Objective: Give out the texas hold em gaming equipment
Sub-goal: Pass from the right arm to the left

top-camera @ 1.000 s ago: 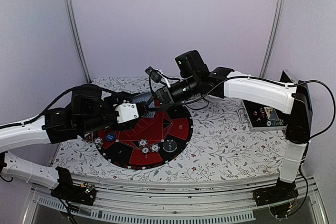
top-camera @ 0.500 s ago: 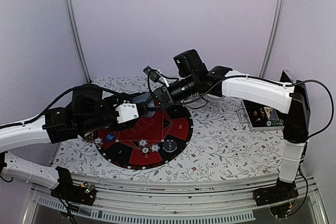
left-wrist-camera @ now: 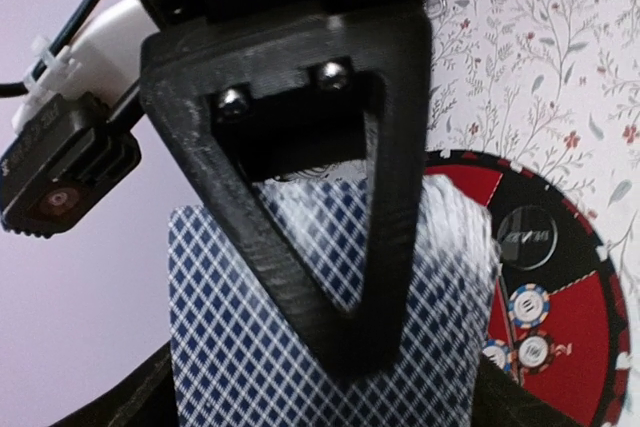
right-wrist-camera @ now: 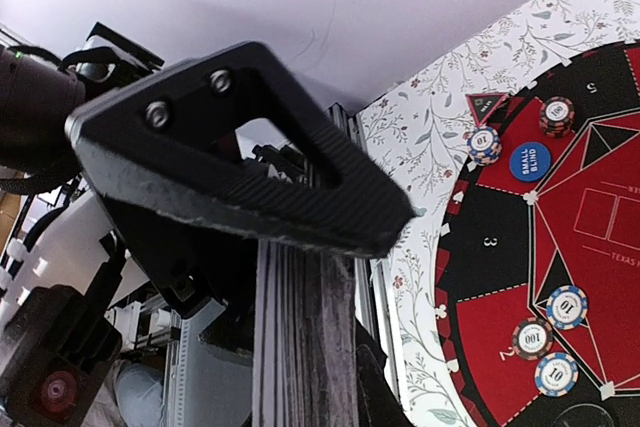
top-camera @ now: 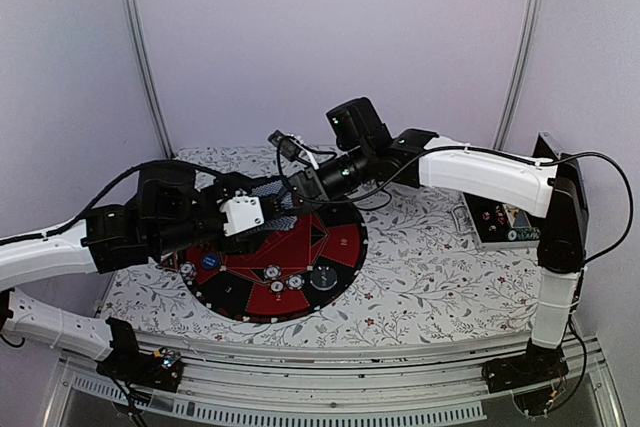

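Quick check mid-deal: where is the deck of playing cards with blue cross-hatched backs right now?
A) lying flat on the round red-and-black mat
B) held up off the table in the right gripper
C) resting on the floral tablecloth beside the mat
B: the right wrist view shows the deck between the fingers of the right gripper, raised above the mat, with the left gripper open at the deck's edge.
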Robot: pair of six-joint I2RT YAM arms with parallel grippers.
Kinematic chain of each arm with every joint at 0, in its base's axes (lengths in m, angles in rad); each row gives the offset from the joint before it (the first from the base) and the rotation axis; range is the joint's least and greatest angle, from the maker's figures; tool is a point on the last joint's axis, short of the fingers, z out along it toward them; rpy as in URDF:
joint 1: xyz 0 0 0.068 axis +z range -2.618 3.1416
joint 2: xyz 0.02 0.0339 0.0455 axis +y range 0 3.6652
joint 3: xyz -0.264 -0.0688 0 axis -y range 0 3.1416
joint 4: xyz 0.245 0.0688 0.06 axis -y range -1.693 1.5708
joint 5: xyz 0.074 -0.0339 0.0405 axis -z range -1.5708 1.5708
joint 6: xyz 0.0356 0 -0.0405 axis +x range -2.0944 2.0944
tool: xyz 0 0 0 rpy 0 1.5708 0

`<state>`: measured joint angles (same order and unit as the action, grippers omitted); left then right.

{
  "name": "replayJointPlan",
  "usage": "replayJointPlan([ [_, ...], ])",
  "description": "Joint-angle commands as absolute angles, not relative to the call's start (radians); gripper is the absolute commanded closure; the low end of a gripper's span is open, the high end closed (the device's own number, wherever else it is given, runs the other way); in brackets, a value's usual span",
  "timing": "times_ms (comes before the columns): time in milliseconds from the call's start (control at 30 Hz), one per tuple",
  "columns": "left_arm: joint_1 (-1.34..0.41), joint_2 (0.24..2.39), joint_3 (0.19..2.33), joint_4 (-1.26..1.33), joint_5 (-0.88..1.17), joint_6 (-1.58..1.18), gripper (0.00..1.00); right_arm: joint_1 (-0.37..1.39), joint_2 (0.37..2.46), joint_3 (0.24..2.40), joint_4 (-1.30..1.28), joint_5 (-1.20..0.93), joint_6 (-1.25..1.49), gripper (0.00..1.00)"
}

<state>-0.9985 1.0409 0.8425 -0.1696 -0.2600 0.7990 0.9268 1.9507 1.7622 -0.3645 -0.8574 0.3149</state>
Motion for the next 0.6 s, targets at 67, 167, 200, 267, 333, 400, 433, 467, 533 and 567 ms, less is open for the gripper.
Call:
replayJointPlan([
  [67,-0.965,1.043,0.868,-0.146,-0.189,0.707,0.08,0.963,1.957,1.788,-0.335,-0.922,0.271,0.97],
  [167,-0.946,1.05,0.871,-0.145,-0.184,0.706,0.07,0.962,1.96,1.789,-0.342,-0.933,0.265,0.97],
  [200,-0.944,1.055,0.874,-0.152,-0.185,0.71,0.08,0.962,1.96,1.789,-0.343,-0.939,0.263,0.97],
  [267,-0.943,1.068,0.88,-0.166,-0.193,0.719,0.15,0.963,1.958,1.788,-0.345,-0.944,0.262,0.97],
  [333,-0.943,1.075,0.881,-0.169,-0.202,0.724,0.28,0.963,1.955,1.787,-0.349,-0.944,0.256,0.97],
  [400,-0.943,1.071,0.886,-0.164,-0.198,0.716,0.36,0.963,1.955,1.784,-0.355,-0.933,0.251,0.97],
  [433,-0.942,1.069,0.888,-0.161,-0.191,0.709,0.38,0.963,1.954,1.783,-0.357,-0.926,0.25,0.97],
  [467,-0.943,1.067,0.888,-0.161,-0.179,0.705,0.39,0.962,1.954,1.782,-0.359,-0.92,0.246,0.97],
  [533,-0.941,1.06,0.886,-0.162,-0.157,0.696,0.41,0.962,1.954,1.781,-0.362,-0.905,0.244,0.96],
  [567,-0.941,1.054,0.883,-0.161,-0.147,0.687,0.41,0.963,1.955,1.781,-0.363,-0.897,0.244,0.96],
])
